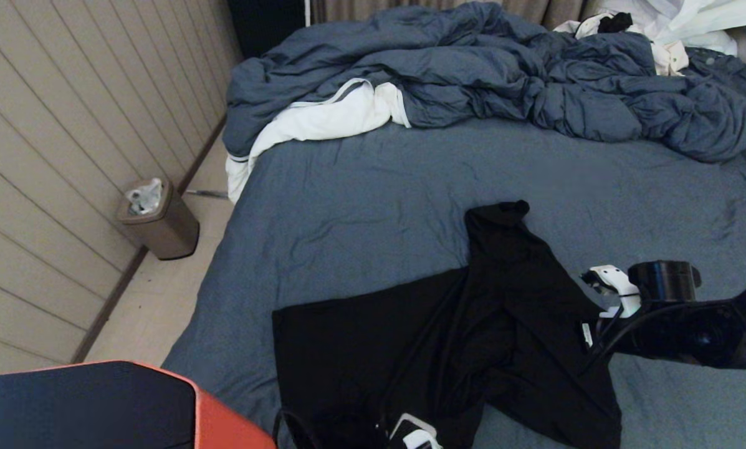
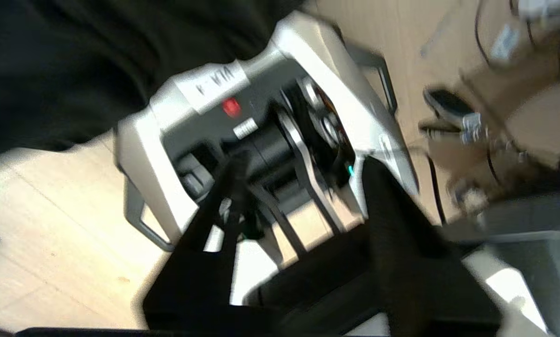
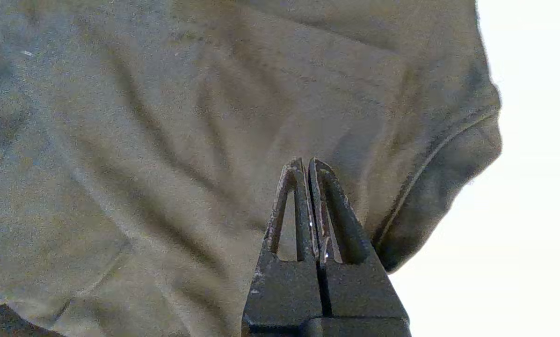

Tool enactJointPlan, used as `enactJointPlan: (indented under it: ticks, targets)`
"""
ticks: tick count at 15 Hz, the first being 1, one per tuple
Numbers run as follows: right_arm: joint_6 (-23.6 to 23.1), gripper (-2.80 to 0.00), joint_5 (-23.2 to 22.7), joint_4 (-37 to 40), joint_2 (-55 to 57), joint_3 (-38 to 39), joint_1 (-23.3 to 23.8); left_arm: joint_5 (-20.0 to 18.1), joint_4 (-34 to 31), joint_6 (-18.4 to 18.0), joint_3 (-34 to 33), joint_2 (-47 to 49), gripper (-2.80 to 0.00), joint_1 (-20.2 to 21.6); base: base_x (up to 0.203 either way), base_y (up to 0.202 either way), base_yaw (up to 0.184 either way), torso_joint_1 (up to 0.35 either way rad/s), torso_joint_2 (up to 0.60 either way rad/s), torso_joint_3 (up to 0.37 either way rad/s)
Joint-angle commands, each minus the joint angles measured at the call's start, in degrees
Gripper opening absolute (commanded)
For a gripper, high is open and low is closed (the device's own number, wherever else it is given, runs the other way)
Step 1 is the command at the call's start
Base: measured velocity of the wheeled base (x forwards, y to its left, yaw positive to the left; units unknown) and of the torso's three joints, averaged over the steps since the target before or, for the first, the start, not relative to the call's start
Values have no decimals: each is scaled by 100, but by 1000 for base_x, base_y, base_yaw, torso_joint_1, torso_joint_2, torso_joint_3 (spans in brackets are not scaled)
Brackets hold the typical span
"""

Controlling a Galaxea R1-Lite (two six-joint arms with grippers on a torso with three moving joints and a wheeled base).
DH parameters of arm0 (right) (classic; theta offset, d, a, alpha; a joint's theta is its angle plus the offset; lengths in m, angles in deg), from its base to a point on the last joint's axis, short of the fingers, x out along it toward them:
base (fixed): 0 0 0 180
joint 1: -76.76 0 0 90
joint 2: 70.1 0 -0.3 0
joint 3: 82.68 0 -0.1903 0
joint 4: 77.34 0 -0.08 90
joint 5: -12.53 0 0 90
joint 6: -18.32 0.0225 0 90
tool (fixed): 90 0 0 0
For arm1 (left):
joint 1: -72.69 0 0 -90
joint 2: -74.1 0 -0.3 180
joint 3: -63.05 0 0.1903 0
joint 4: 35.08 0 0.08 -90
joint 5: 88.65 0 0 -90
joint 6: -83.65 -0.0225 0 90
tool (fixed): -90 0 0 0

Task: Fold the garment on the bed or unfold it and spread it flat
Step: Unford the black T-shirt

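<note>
1. From my head camera I see the black T-shirt (image 1: 447,349) lying on the slate-blue sheet of the bed (image 1: 360,199), at the near edge and a little to my right of the middle. Its left part lies flat, its right part is bunched into a ridge that runs away from me.
2. My right gripper (image 3: 306,164) is visible in the right wrist view. Its two fingers (image 3: 329,196) are pressed together over the cloth, with no gap between them. I cannot tell whether a thin fold is caught between them.
3. In the head view the right arm shows, at the right edge of the shirt, with its white and black wrist parts (image 1: 622,290) above the fabric. The fingertips are hidden there.
4. The right wrist view also shows a stitched hem of the shirt (image 3: 429,164), curling next to the fingers, which the head view does not give.
5. My left gripper (image 2: 298,187) appears in the left wrist view. Its dark fingers (image 2: 392,215) stand apart and nothing is between them. Behind them are a grey and white machine (image 2: 261,126) and a pale wooden floor (image 2: 50,234), with the black cloth in one corner.
6. The head view alone shows the rumpled blue duvet (image 1: 503,81) at the far side and a brown bin (image 1: 157,221) on the floor to my left.
</note>
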Motion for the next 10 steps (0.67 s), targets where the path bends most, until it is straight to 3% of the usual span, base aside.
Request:
enactJointPlan:
  ticks: [1, 3, 4, 7, 10]
  targets:
    - [-8, -280, -7, -14, 8, -5, -7, 277, 15, 7, -22, -264, 0, 2, 0, 0, 0, 0, 0, 0]
    - [-8, -280, -7, -18, 0, 1, 0, 526, 14, -55, -15, -575, 0, 175, 0, 0, 0, 0, 0, 0]
    - [-8, -280, -7, -14, 0, -2, 0, 575, 14, -111, 4, -699, 0, 522, 0, 0, 0, 0, 0, 0]
    - [-8, -280, -7, -23, 0, -5, 0, 529, 84, -352, 46, -932, 0, 1993, 0, 0, 0, 0, 0, 0]
    - [-8, -280, -7, -23, 0, -5, 0, 133, 420, -668, 20, -831, 0, 3583, 0, 0, 0, 0, 0, 0]
